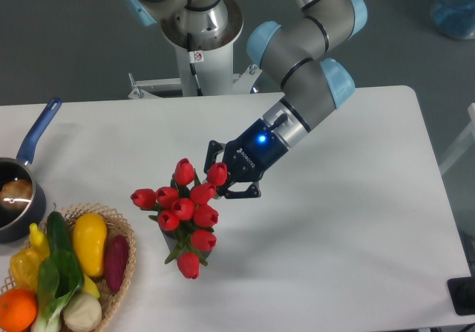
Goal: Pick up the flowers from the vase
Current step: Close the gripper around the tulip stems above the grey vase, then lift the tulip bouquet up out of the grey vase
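Nearest the camera, at 8 o'clock on the white table [356,228], a wicker basket [118,223] holds yellow, green, purple and orange produce. A dark saucepan [16,198] with a blue handle sits at 9 o'clock, at the left edge. Near the table centre, the flowers [185,206] lean over the vase [180,241], which is almost wholly hidden beneath buds and leaves. The gripper [221,178], a blue light lit on its body, has its jaws closed on the stems beneath the bunch's upper right buds. Farther back, the arm's base [199,42] stands at 12 o'clock before a grey floor.
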Controlling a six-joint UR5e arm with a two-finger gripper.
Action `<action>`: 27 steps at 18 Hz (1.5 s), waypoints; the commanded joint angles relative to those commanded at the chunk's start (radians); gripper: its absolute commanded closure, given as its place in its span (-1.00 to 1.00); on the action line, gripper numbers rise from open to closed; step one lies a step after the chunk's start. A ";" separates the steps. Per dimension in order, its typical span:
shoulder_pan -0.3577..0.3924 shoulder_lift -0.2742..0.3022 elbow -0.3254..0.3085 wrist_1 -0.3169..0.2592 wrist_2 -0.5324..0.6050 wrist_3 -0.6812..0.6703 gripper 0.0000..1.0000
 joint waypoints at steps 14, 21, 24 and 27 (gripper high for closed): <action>0.018 0.078 0.106 0.000 -0.123 -0.219 1.00; 0.087 0.084 0.158 0.000 -0.212 -0.302 1.00; 0.139 0.083 0.167 0.000 -0.270 -0.301 1.00; 0.181 0.072 0.215 0.000 -0.278 -0.302 1.00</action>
